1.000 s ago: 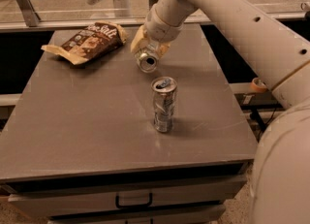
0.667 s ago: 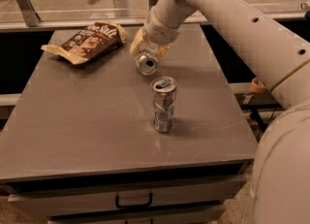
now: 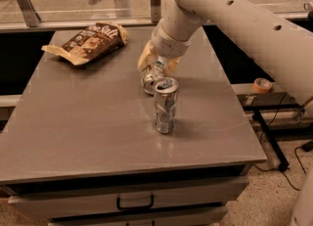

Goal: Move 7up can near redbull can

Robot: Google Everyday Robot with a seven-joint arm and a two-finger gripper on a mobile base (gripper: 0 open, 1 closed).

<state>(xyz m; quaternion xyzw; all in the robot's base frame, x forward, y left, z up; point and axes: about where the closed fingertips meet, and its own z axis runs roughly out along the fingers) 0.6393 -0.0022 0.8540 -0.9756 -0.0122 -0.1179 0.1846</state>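
The redbull can, tall, slim and dented at the waist, stands upright at the middle of the grey table. The 7up can, short with green-white markings, is tilted with its silver rim toward me, just behind and left of the redbull can. My gripper comes down from the upper right and its pale fingers are shut on the 7up can, holding it at the table surface; the redbull can's top hides part of it.
A brown snack bag lies at the table's back left. A glass partition with metal posts runs behind the table. A drawer handle is below the front edge. A tape roll sits on a ledge at right.
My gripper has carried the 7up can forward and slightly right, from well behind the redbull can to close beside it.
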